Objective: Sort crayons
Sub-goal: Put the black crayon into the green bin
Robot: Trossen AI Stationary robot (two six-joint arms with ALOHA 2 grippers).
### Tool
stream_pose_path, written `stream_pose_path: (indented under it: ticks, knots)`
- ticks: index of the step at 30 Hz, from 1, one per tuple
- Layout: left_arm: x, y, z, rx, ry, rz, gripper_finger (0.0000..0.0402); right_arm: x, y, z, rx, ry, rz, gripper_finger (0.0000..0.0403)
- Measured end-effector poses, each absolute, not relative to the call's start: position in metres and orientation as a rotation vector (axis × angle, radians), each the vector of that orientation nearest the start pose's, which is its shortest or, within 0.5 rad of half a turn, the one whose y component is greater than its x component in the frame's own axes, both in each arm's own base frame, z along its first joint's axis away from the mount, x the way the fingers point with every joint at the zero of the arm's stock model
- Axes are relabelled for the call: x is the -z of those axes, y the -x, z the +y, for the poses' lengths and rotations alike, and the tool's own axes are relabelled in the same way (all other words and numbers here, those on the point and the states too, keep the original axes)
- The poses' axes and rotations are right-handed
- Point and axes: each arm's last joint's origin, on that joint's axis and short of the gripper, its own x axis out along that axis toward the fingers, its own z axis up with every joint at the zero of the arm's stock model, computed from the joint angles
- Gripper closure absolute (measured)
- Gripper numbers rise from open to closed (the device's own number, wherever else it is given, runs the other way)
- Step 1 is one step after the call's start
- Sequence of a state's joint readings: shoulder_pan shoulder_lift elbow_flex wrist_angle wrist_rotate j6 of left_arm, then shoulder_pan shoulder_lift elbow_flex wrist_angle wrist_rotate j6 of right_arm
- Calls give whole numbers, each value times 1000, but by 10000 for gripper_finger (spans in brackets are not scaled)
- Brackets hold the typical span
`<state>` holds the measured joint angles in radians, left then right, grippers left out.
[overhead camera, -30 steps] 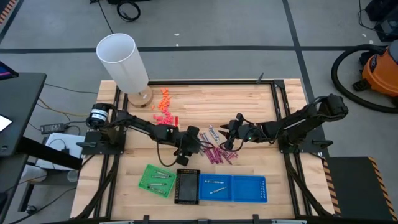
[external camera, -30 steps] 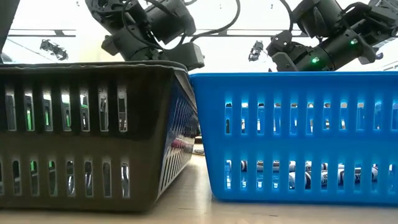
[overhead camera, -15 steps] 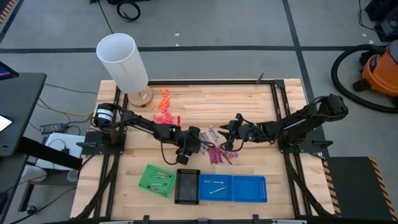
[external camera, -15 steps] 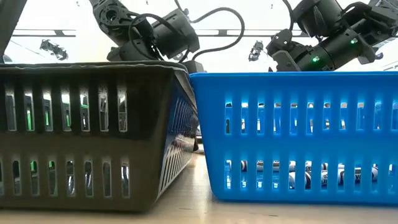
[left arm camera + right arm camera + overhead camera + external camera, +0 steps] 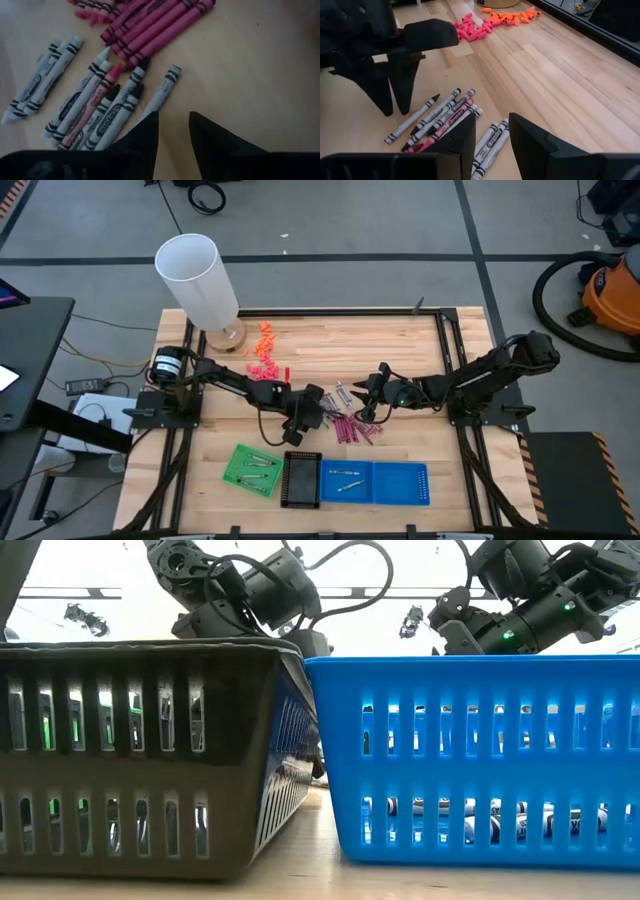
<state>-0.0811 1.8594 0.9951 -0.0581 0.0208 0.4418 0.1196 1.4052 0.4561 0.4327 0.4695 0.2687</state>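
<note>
While grey and magenta crayons [image 5: 348, 420] lie loose at mid-tabletop [image 5: 330, 350], the left gripper [image 5: 309, 416] hovers just beside them, fingers slightly parted and empty. Opposite, the right gripper [image 5: 367, 408] hangs over the pile, likewise parted. Green [image 5: 251, 470], black [image 5: 300, 480] and blue trays [image 5: 375, 483] line the near edge.

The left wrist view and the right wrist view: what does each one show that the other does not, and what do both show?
Only the left wrist view shows the bundle of magenta crayons. Only the right wrist view shows the orange lumps, the pink lumps and the right pincer. Both show the left pincer, empty, with a narrow gap between its tips, and the grey crayons lying loose on the wooden table.
</note>
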Motion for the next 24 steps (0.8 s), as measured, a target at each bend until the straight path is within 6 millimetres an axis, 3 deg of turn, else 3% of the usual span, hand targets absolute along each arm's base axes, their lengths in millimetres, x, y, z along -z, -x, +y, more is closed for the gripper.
stream_pose_path:
  ticks: [10,24]
  knots:
    - [-136,-364,-20,265,-460,813,283,-154,-249,17,404,-110,446,276]
    - [-127,-354,13,299,-259,922,283,-154,-249,18,397,-111,442,276]
